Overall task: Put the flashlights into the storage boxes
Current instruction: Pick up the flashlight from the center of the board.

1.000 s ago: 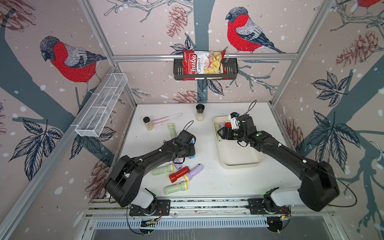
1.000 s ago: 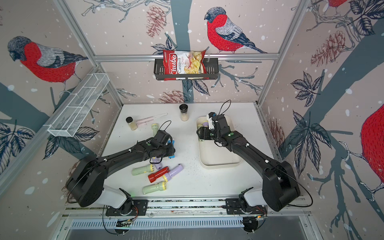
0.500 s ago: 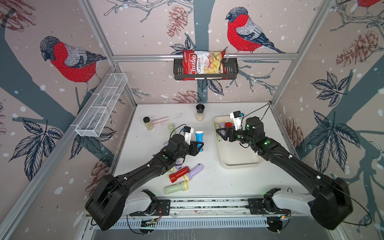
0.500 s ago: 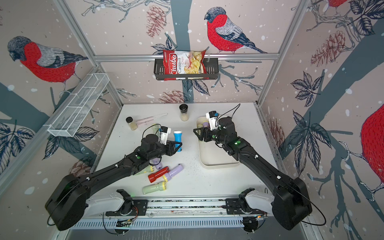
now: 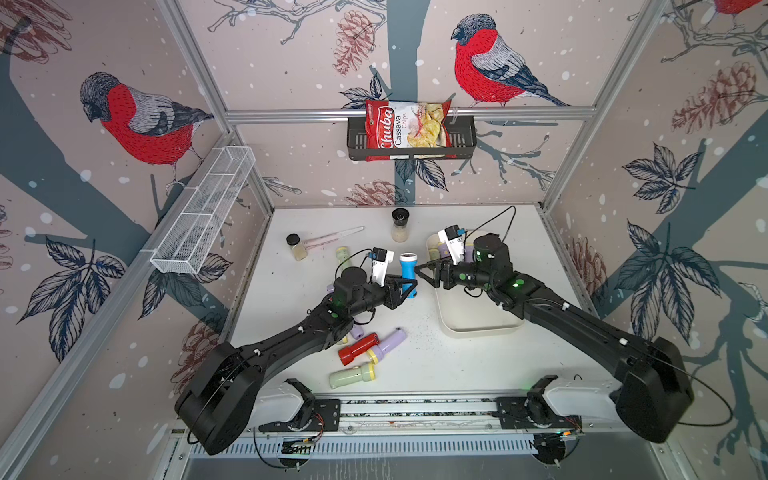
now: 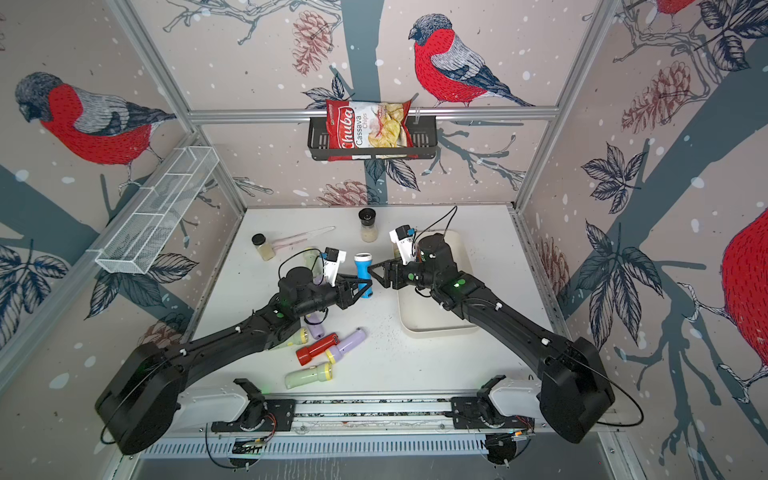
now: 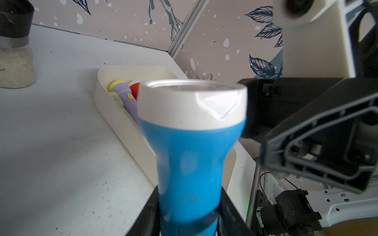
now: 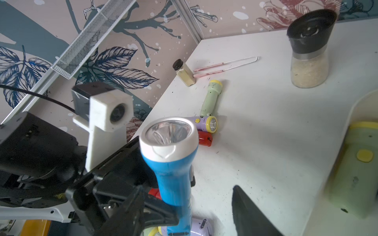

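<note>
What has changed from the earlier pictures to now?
The left gripper lifted the blue flashlight off the table and carried it toward the tray. The right gripper left the tray's far end and came to meet it, open. The loose flashlights and jars stayed.

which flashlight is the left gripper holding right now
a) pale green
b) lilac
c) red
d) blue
d: the left gripper is shut on the lower end of the blue flashlight, which stands upright with its white head on top in both top views.
</note>
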You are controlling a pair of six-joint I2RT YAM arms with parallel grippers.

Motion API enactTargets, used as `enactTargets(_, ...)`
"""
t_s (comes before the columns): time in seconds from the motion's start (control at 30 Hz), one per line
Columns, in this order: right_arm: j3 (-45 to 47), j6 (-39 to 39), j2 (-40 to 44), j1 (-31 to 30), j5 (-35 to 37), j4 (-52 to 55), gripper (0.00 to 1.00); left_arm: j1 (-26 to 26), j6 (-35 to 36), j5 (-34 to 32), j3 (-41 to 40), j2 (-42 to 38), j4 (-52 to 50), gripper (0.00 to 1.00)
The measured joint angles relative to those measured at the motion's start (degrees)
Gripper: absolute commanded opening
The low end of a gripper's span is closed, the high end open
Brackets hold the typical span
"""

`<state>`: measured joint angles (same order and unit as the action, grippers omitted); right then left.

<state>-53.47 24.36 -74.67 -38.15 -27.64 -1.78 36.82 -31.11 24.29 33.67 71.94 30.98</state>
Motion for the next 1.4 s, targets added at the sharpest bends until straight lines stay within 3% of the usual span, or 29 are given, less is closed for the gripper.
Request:
enactTargets(0.17, -0.9, 0.0, -1.2, -1.7, -0.4, -0.4, 0.61, 0.4, 0.0, 0.0, 0.0, -0.2, 0.0, 0.24)
enactTargets(0.43, -1.0, 1.1, -2.6, -3.4, -0.8, -1.2, 0.47, 0.6, 0.0, -0.1, 0.0, 0.0, 0.0, 0.24)
enactTargets(0.83, -2.8, 1.0, -4.5, -3.8, 0.9, -0.2, 0.39, 1.2, 0.0, -0.2, 0.5, 0.2, -0.1, 0.28)
enactTargets(1.07, -2.8, 1.1, -4.5, -3.7, 2.2, 0.3, 0.35, 1.3, 0.1, -1.0, 0.6, -0.1, -0.9, 0.47)
enactTargets(1.4, -1.2, 2.8, -4.7, -0.1, 4.6, 0.6, 0.32, 1.4, 1.3, -2.9, 2.1, 1.0, -3.0, 0.64)
